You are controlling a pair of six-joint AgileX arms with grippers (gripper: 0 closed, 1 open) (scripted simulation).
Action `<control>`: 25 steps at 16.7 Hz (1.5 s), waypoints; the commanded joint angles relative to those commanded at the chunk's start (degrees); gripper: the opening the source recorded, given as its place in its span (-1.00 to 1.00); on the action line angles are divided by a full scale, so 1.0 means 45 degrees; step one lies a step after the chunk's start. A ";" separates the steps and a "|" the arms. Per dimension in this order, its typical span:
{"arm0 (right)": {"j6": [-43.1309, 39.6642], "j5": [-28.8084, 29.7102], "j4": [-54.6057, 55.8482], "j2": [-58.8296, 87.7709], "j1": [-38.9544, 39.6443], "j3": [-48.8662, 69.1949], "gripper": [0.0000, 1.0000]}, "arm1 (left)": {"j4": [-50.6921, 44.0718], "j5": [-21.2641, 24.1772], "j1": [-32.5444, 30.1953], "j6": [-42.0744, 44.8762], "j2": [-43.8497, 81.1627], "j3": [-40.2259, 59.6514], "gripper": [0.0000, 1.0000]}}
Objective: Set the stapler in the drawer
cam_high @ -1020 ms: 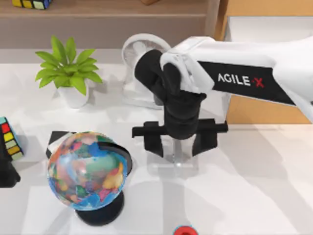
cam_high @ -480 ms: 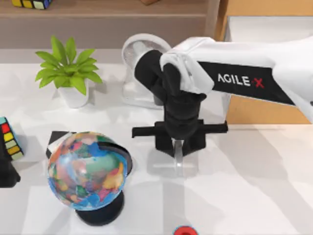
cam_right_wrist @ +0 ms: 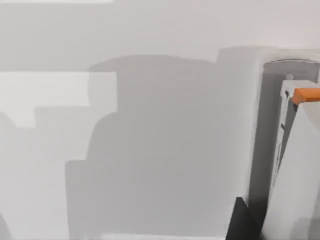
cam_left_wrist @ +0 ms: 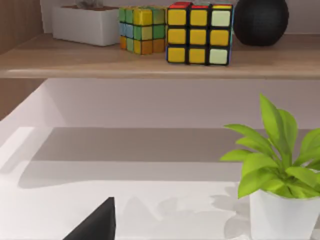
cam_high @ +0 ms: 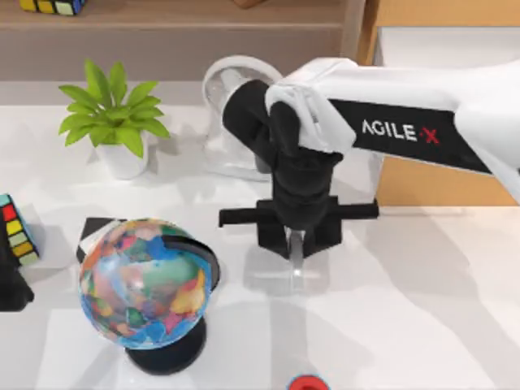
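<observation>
Stapler lying on the white table near the middle, just below the desk fan, its narrow bar poking out toward the near edge from between the black fingers. Clamped on it from above: right gripper, jaws drawn in tight against the bar's two sides, white forearm reaching in from the right. Seen close in the right wrist view as a pale body with an orange tip, one dark finger pressed beside it. Off to the back right, well apart from the grasp: drawer, tan front, white inside showing, seemingly open. Globe just to the left of the gripper's crossbar, potted plant farther back left. Left gripper parked at the left edge near a colour cube, facing the brown shelf; cannot tell whether open or shut. Likely risks from here: grip sitting on the back part of a smooth, slim bar, so possible tilting or slipping out on the lift; too low a carry, and a knock against the fan or the drawer's front wall; a wide swing to the left, and a brush against the globe; release before the stapler clears the drawer rim, and a drop onto the table instead.
</observation>
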 joint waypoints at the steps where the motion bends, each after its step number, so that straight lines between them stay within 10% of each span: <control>1: -0.0002 -0.0002 -0.0184 -0.0054 -0.0001 0.0104 -1.00 | 0.0000 0.0000 0.0000 0.0000 0.0000 0.0000 1.00; 15: -0.0524 -0.0107 -0.0816 -0.0976 -0.0619 0.1732 -1.00 | 0.0000 0.0000 0.0000 0.0000 0.0000 0.0000 1.00; 25: -0.4465 0.0528 -0.2127 -0.1282 -0.5685 0.5038 -1.00 | 0.0000 0.0000 0.0000 0.0000 0.0000 0.0000 1.00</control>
